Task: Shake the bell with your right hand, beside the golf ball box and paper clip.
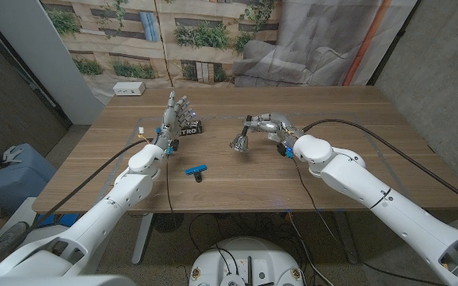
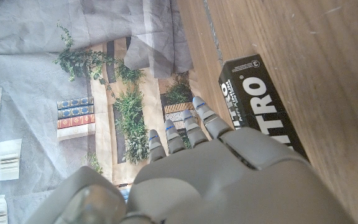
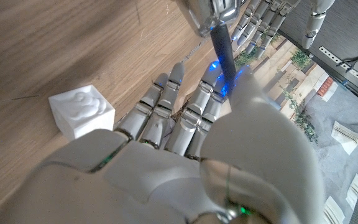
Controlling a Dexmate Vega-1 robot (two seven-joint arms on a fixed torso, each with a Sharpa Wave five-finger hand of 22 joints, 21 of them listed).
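Bell [image 1: 240, 142] handle's pinched in right hand [image 1: 272, 127], so shake w/ small wrist flicks, grip firm, clear of golf ball box [image 1: 189, 125]; left hand [image 1: 175, 116] fingers apart, holding nothing.

White rectangular plastic box [image 1: 127, 89] at far left table corner. Small white embossed cube [image 3: 82, 111] on wooden table [image 1: 348, 111]. Plant-print backdrop [image 1: 205, 36] behind; grey sheet [image 1: 324, 40] beside it.

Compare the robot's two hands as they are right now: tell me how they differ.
The right hand grips the bell by its dark handle, fingers curled around it; the left hand holds nothing, fingers straight and apart. The left hand stands beside the golf ball box; the right hand is farther from it, across the table. Both are grey, jointed hands on white arms.
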